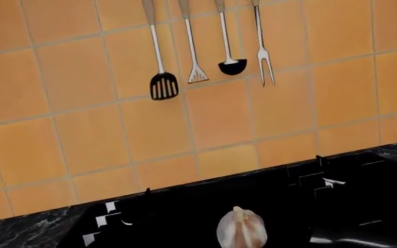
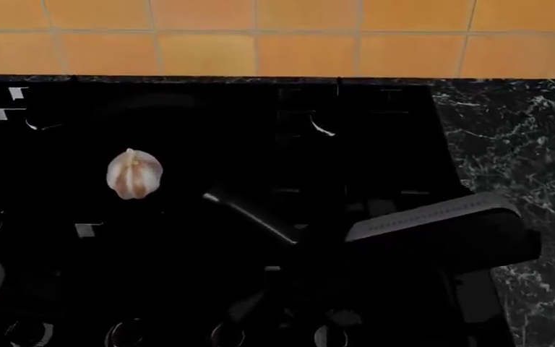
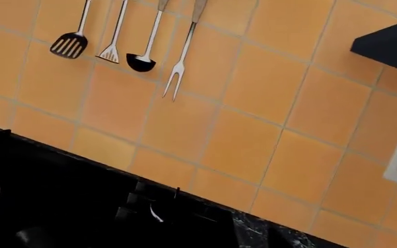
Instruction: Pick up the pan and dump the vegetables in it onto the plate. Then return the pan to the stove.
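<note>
While the pan is hard to separate from the black stove, its glossy handle shows, pointing to the near right. A garlic bulb lies inside the pan, left of the handle, toward the stove's left half. Near the handle's end sits a dark grey part of the right arm; the right hand itself cannot be made out, so its state cannot be told. No left hand is seen. Silver-rimmed knobs line the stove's near edge. Black marbled counter lies to the right. On the orange tiled wall hang a slotted spatula, whisk-like tool, ladle and fork.
</note>
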`<state>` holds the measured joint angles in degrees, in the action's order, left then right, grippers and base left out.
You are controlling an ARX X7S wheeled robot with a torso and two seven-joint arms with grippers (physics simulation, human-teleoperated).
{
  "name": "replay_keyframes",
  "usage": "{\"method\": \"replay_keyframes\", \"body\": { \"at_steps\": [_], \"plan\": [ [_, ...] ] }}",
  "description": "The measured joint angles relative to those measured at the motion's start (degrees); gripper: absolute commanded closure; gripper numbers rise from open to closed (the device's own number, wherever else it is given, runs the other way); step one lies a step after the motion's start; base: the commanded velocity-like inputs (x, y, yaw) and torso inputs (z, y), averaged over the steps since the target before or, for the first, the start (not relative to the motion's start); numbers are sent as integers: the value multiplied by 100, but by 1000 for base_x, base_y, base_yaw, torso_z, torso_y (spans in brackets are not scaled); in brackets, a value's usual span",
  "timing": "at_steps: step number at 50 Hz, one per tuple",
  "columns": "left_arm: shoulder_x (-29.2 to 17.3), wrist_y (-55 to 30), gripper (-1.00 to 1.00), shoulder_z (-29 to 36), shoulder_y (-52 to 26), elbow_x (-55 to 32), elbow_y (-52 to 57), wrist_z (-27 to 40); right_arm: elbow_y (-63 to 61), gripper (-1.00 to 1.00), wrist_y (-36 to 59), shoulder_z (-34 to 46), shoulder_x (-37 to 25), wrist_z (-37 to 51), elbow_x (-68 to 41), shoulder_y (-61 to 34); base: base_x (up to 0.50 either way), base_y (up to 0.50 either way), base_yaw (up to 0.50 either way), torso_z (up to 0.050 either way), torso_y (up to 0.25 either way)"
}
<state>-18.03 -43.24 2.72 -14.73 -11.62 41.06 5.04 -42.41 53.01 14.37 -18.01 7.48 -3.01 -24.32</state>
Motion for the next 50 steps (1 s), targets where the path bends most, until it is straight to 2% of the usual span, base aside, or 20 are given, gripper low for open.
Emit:
{"method": "replay_keyframes", "body": {
  "at_steps": [5, 30, 50],
  "plan": [
    [-12, 42, -100, -17, 41, -19, 25, 0, 79, -100, 26, 44, 9, -27, -23, -73, 463, 0, 0, 36, 130],
    [12, 420, -100, -63, 244, -83, -87, 21, 2579, -100, 457, 1116, -41, -1478, -468, -1971, 0, 0, 0, 0, 0],
    [10, 381, -100, -70, 255, -129, -77, 108, 3099, -100, 641, 1593, 190, -1983, -748, -2358, 0, 0, 0, 0, 0]
  ]
}}
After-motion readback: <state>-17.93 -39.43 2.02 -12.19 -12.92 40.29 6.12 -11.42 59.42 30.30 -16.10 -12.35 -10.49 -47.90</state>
